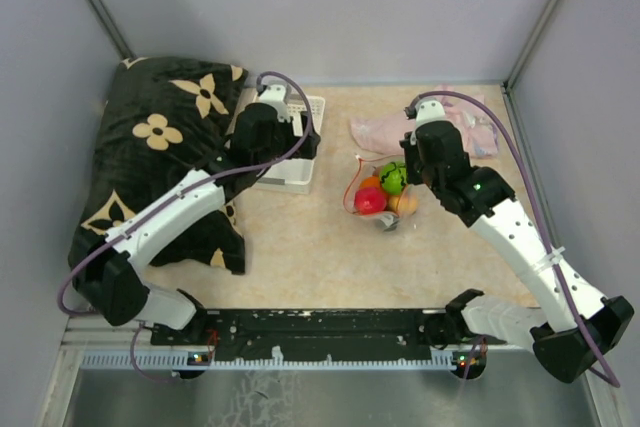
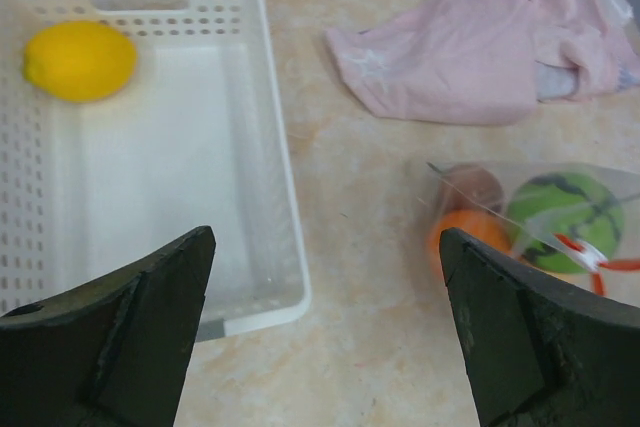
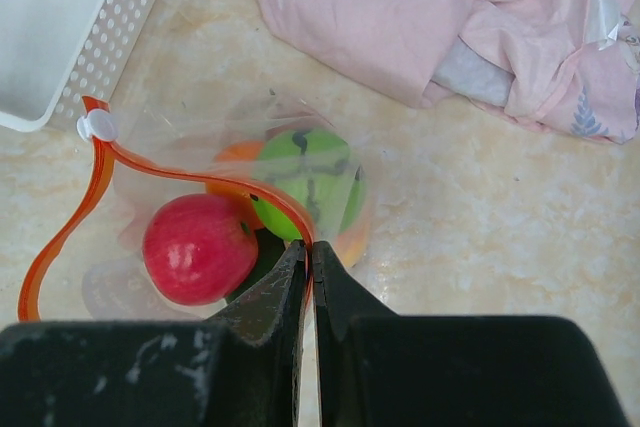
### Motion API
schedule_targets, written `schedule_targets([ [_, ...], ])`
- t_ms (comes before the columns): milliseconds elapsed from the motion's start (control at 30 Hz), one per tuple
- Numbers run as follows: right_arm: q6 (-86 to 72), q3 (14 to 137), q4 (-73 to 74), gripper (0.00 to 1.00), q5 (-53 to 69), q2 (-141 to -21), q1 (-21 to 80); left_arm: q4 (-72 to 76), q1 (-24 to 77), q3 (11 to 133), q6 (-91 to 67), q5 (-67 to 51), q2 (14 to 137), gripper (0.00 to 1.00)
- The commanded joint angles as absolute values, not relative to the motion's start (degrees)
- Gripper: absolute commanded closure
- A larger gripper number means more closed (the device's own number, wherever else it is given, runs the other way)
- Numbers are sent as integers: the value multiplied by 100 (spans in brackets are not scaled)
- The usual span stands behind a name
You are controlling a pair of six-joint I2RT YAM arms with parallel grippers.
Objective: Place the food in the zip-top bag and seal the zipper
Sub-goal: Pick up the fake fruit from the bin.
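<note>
Right pincer [image 3: 308, 247] pinched on zipper [image 3: 98, 157] — zip-top bag [image 3: 180, 137] just ahead, left pincer [image 2: 325, 237] spread wide, yellow fruit [image 2: 79, 60] beyond in basket [image 2: 272, 147].

I have bare tabletop [image 1: 300, 247] on the near side of the bag [image 3: 190, 137]; basket [image 1: 300, 179] crowds its left, pink cloth [image 1: 385, 132] its far side, my right hand [image 3: 309, 247] its right.
</note>
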State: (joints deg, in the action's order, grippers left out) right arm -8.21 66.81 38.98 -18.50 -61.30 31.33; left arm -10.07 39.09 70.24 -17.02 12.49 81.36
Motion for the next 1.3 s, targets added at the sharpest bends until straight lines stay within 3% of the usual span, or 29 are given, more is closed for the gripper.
schedule_targets([
  [0,-865,6854,3661,94,-1788,-5946,3068,-865,3451,7113,-1643,1318,8425,0],
  [400,-775,6873,3703,94,-1764,-5982,3075,-567,2424,8095,-1259,1591,10126,0],
  [667,-663,6854,3735,94,-1797,-6074,3068,-32,2163,8947,459,924,11296,0],
  [967,-581,6683,3682,94,-1863,-6102,3067,-898,1983,10274,2694,556,12453,0],
  [1267,-595,6670,3690,94,-1901,-6116,3070,-1966,1850,11342,3705,254,13280,1],
])
